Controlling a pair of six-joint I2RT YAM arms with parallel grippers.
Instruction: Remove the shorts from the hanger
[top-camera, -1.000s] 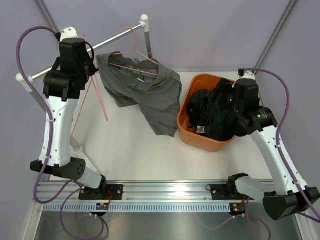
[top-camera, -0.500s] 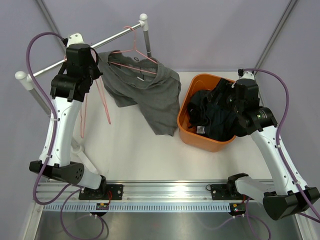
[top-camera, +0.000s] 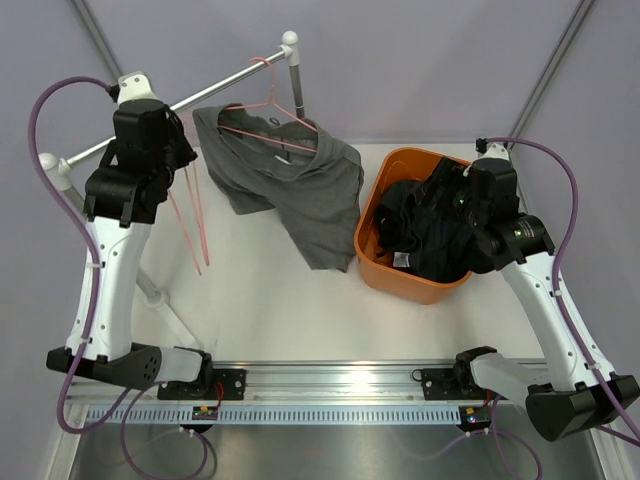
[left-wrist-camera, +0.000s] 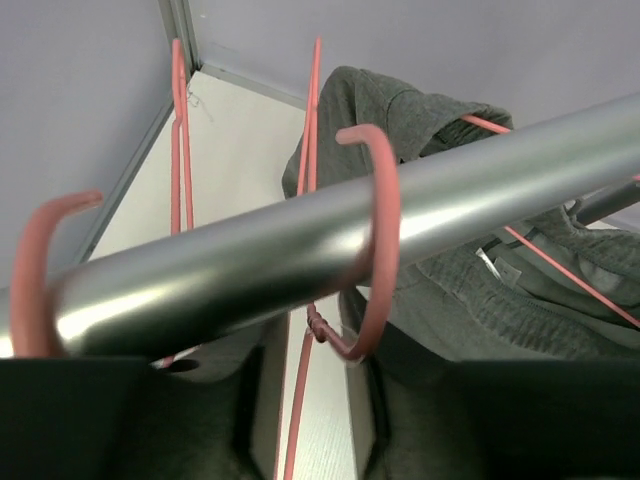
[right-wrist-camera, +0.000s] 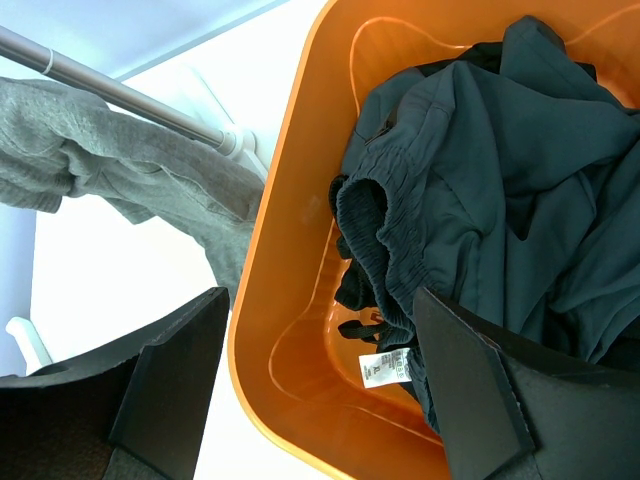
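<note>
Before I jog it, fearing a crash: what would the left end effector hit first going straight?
Probably the metal rail, crossing close ahead of the left end effector; depth is unclear.

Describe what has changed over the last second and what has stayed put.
The left gripper shifted right toward the grey shorts, then back left along the rail; the two empty pink hangers swung with it. The left gripper has begun to open. The grey shorts, the orange basket of dark shorts and the right gripper stayed put.
</note>
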